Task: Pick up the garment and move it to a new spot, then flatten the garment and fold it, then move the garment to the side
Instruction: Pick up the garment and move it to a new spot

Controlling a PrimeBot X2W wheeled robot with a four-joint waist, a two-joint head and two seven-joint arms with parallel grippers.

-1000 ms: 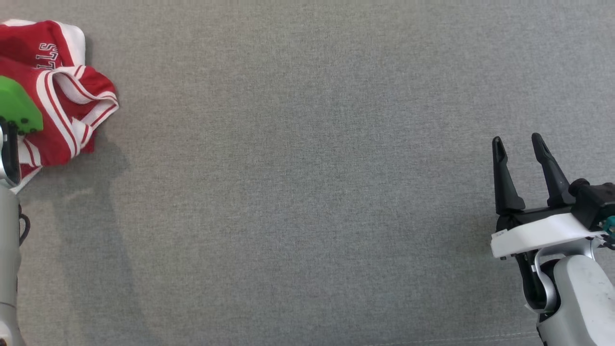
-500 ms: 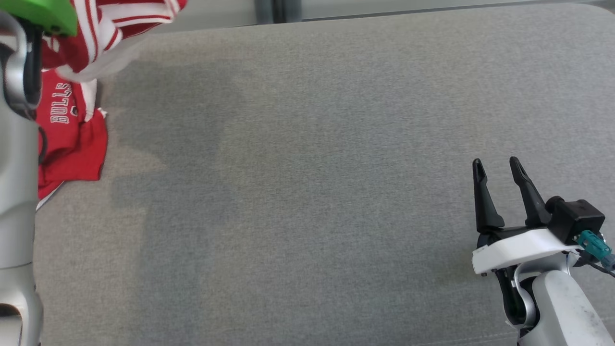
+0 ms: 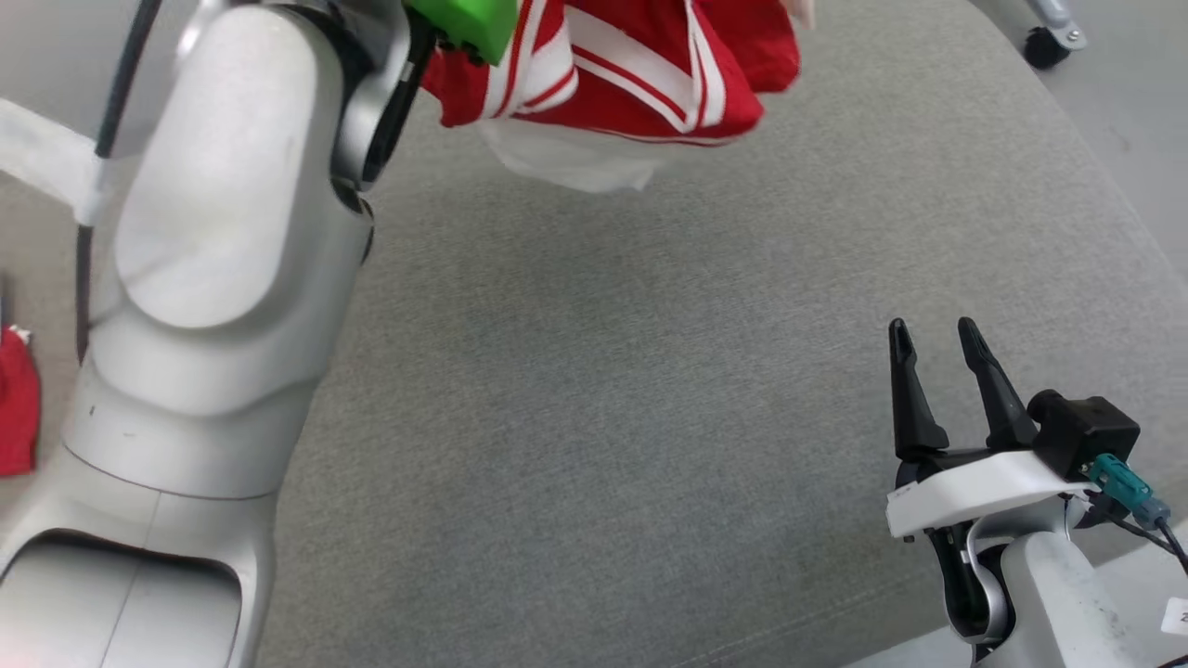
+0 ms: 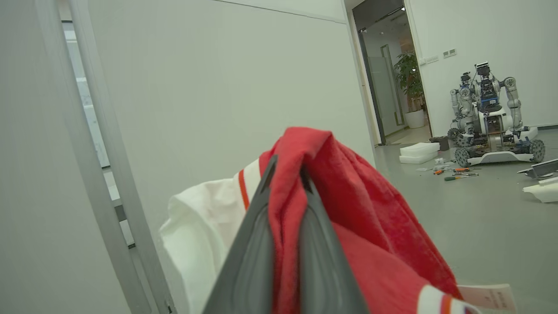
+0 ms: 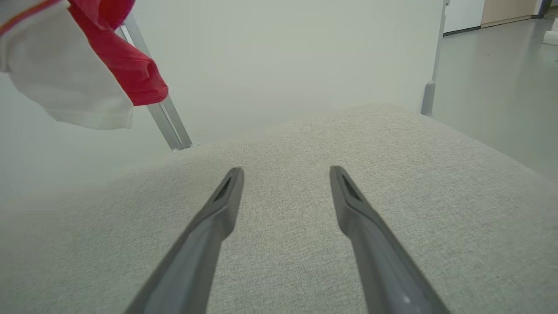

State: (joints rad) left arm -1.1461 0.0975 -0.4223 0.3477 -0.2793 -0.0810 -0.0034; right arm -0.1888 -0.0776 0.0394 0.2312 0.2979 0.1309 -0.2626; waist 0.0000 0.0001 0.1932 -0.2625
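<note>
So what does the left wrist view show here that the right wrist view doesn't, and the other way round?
Left wrist view: the left pincer shut on the garment, pinching a red fold, with a second robot, scattered tools and a potted plant across the floor behind.
Right wrist view: the right pincer open and holding nothing, over the grey cushion.
Both: the garment, red and white, held up in the air.

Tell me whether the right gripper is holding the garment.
No: the right gripper stands open with nothing between its fingers, over the grey cushion, and the garment hangs off to one side, clear of it.
</note>
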